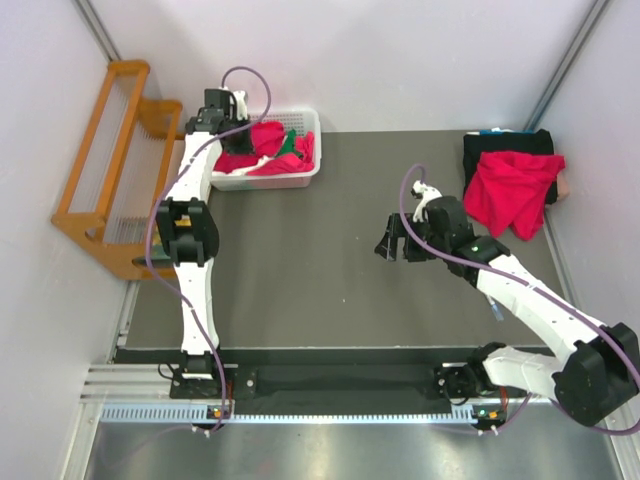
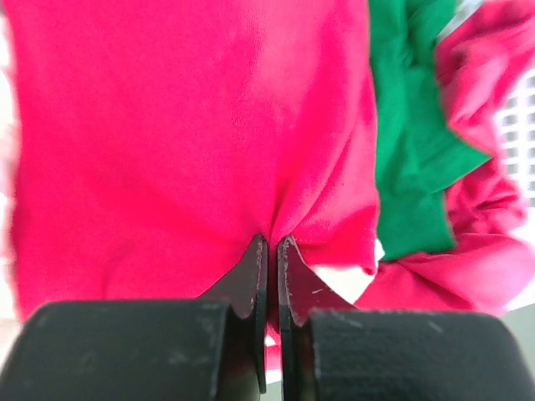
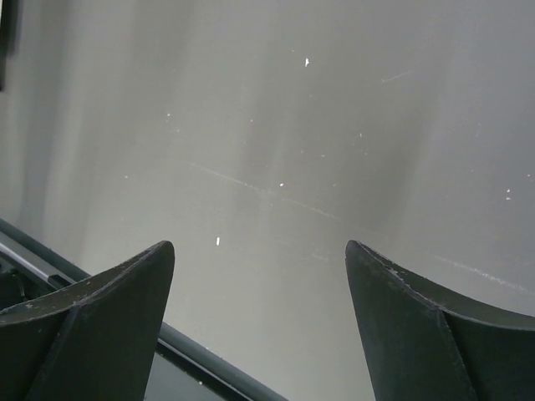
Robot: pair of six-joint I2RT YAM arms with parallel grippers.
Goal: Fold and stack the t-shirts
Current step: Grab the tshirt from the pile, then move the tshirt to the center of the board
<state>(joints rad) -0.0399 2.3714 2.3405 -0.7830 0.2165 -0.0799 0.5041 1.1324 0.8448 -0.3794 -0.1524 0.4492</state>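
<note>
Crimson-red t-shirts [image 1: 262, 150] lie crumpled in a white basket [image 1: 300, 180] at the back left of the table. My left gripper [image 1: 222, 118] reaches into the basket and is shut on a fold of a red t-shirt [image 2: 184, 125], the cloth pinched between its fingertips [image 2: 261, 251]. Another red t-shirt [image 1: 512, 190] lies loosely on a dark folded cloth [image 1: 505, 143] at the back right. My right gripper [image 1: 402, 245] hangs open and empty above the bare table middle; its fingers [image 3: 109, 284] are spread wide over the grey surface.
A green cloth [image 2: 410, 134] lies among the red shirts in the basket, also seen from above [image 1: 290, 142]. A wooden rack [image 1: 105, 160] stands on the table at its left edge. Walls enclose the table's back and sides.
</note>
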